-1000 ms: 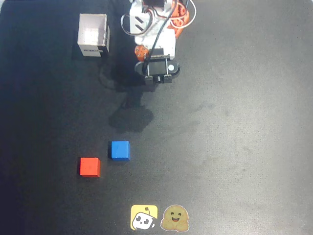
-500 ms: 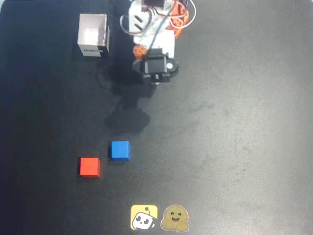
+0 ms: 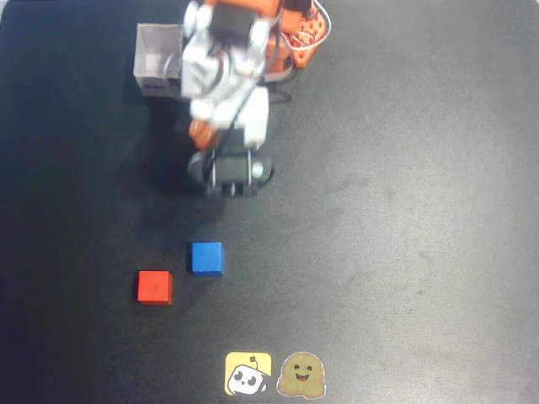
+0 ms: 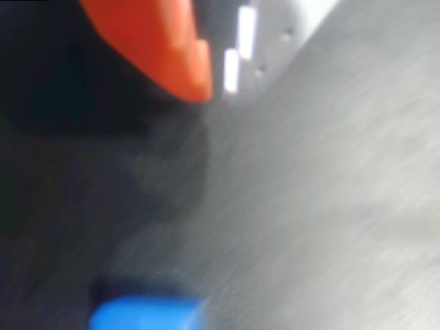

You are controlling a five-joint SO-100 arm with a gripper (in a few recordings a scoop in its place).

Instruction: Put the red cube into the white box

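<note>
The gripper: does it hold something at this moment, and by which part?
Nothing is held. The gripper is above bare table, apart from the red cube and the blue cube, which both lie on the table.

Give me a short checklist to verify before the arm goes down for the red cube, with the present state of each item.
1. Red cube free on the table: ok.
2. Blue cube apart from the red cube: ok, but close.
3. Hand above the red cube: not ok, it is nearer the blue cube.
4. Hand open: not ok, it is shut.
5. White box upright: ok, arm partly covers it.
</note>
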